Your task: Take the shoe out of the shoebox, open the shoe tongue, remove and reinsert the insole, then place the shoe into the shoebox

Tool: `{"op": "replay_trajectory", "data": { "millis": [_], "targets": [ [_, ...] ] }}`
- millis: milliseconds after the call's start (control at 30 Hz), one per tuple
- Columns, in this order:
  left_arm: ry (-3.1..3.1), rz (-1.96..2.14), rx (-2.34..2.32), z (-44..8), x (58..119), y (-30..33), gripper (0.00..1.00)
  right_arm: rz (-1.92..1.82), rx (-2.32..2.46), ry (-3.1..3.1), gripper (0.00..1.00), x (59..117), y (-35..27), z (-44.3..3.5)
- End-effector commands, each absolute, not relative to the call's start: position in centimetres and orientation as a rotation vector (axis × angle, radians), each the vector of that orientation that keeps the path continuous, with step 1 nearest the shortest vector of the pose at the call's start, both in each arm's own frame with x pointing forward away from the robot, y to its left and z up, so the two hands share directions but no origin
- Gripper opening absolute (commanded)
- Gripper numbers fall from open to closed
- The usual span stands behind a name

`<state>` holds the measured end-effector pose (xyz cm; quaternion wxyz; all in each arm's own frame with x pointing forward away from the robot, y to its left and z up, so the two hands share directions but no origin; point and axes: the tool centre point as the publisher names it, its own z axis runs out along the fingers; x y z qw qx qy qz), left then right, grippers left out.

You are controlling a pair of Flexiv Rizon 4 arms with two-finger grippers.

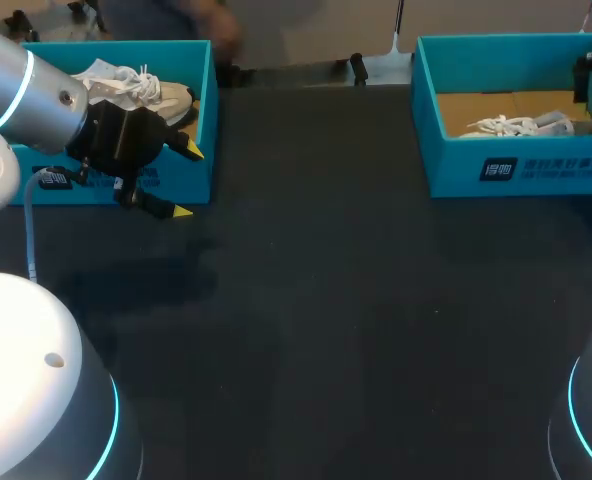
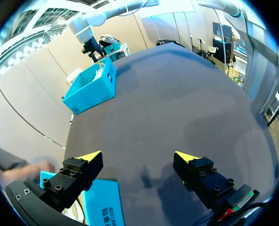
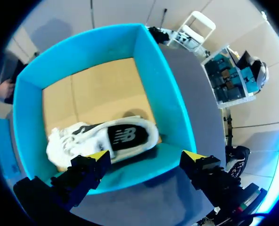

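Two blue shoeboxes stand at the table's far side. The right shoebox point(image 1: 521, 165) holds a white and grey shoe point(image 1: 516, 126). In the right wrist view this shoe point(image 3: 116, 139) sits upright on the box's cardboard floor, its dark insole showing. My right gripper point(image 3: 146, 156) hangs open just above the near wall of that shoebox point(image 3: 170, 99), holding nothing. The left shoebox point(image 1: 191, 175) holds another shoe point(image 1: 141, 90) with white laces. My left gripper point(image 1: 188, 181) stands open in front of this box's near right corner, empty.
In the left wrist view the dark table point(image 2: 177, 108) stretches ahead of the open left gripper point(image 2: 137, 156) to the right shoebox point(image 2: 90, 89), with my right arm point(image 2: 87, 30) over it. A corner of the left shoebox point(image 2: 102, 202) lies beside one finger.
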<state>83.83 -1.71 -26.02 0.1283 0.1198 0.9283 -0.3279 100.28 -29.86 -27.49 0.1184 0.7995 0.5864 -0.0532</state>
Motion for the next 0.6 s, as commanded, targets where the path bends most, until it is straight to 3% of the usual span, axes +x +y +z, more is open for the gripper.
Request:
{"op": "replay_trajectory", "data": {
  "millis": [33,600],
  "targets": [
    [2.701,-0.95,0.35,-26.0,83.8,-1.7,1.0,-0.074,2.257,1.778,1.0,98.1,-28.3,-25.3],
    [2.693,-0.903,0.323,-24.9,84.9,-1.0,1.0,-0.073,2.252,1.799,1.0,97.3,-27.6,-24.7]
  ]
}}
